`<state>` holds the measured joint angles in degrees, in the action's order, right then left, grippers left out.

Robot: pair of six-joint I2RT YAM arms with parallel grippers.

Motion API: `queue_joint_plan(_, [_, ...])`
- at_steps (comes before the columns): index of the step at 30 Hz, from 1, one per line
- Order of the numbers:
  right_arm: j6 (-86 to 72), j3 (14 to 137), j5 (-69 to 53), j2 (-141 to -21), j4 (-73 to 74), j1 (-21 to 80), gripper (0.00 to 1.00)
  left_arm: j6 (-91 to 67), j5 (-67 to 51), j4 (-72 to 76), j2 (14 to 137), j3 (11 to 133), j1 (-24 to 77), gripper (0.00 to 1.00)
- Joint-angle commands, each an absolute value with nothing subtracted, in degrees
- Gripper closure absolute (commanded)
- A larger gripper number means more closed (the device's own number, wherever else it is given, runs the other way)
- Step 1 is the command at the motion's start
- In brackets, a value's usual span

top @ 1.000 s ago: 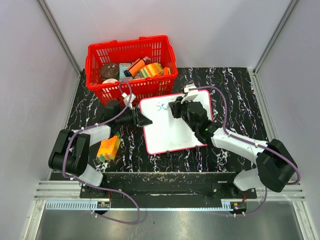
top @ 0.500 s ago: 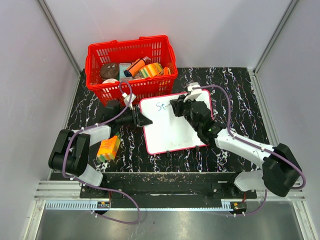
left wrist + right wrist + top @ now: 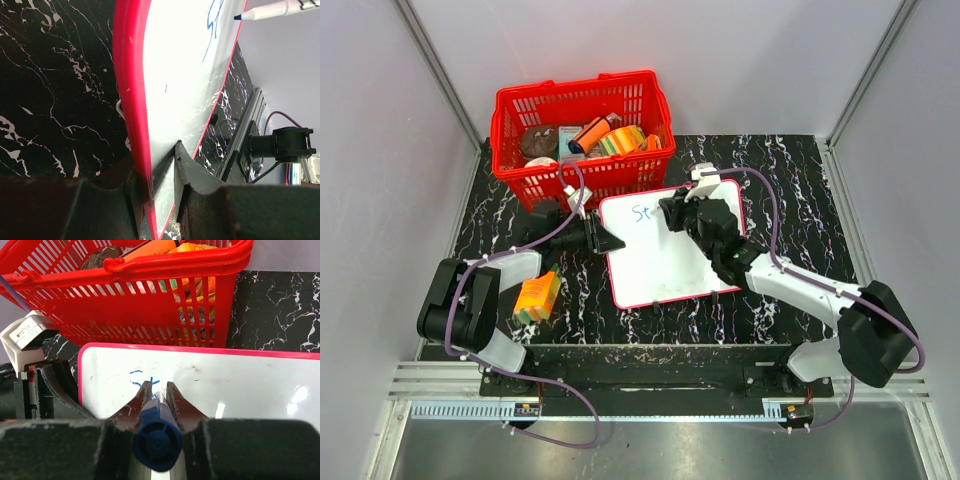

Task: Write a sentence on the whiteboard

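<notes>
**A:** What are the right fingers (image 3: 179, 407) doing?

**B:** They are closed tight on a marker (image 3: 156, 442), one finger on each side of the barrel. Its blue end cap faces the wrist camera, and the tip points down at the whiteboard (image 3: 240, 385).

**A:** Is the tip on the board?

**B:** Hard to call. In the left wrist view the dark tip of the marker (image 3: 280, 9) sits right by the blue lettering (image 3: 212, 30). I can't tell whether it touches the surface.

**A:** And the left fingers (image 3: 192, 170)?

**B:** They are clamped on the board's red frame, one finger on each face. In the top view the left fingers (image 3: 610, 241) grip the left edge, nearer the far corner than the near one.

**A:** Where does the board itself lie?

**B:** The whiteboard (image 3: 665, 265) is in the middle of the black marbled worktop (image 3: 790, 180), turned slightly. Its far edge is just in front of the red basket (image 3: 510, 130). The right fingers (image 3: 672, 212) hang over its far half.

**A:** What is written?

**B:** Blue lettering (image 3: 640, 212) near the far left corner. It reads like "St".

**A:** Anything else around?

**B:** The basket holds assorted packages. An orange package (image 3: 537, 297) lies on the worktop beside the left arm, left of the board and apart from it.
</notes>
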<state>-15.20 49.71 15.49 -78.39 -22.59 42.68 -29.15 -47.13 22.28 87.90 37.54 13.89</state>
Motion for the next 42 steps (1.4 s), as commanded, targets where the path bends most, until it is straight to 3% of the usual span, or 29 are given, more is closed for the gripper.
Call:
queue_joint_plan(1, [-14.68,52.30,15.64,-79.01,-23.91,42.28,1.00,-20.57,-38.23,17.58,90.09,37.44,15.47,1.00])
queue_joint_plan(42, [-14.15,50.98,21.09,-79.80,-23.64,41.22,1.00,-20.39,-38.14,17.32,90.09,37.62,15.82,1.00])
